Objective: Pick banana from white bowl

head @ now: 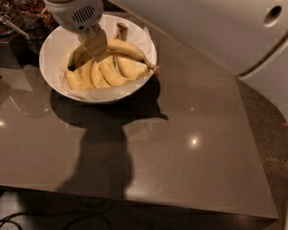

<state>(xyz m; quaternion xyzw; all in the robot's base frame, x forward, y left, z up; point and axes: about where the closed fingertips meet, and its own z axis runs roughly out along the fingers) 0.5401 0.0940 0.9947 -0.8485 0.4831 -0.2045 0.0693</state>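
Observation:
The white bowl (55, 47) stands at the back left of the brown table, lined with crinkled white paper. Several yellow bananas lie in it. The longest, strongly curved banana (127, 49) arches over the shorter ones, and its dark stem end reaches past the bowl's right rim. My gripper (96, 44) comes down from the top left into the bowl and is shut on this banana near its middle. The banana's left end dips toward the bowl's left side. The shorter bananas (105, 73) lie below it.
Dark containers with a spoon (12, 25) stand behind the bowl at the far left. My white arm (206, 18) fills the top right. The table's front edge (134, 202) and right edge border dark floor.

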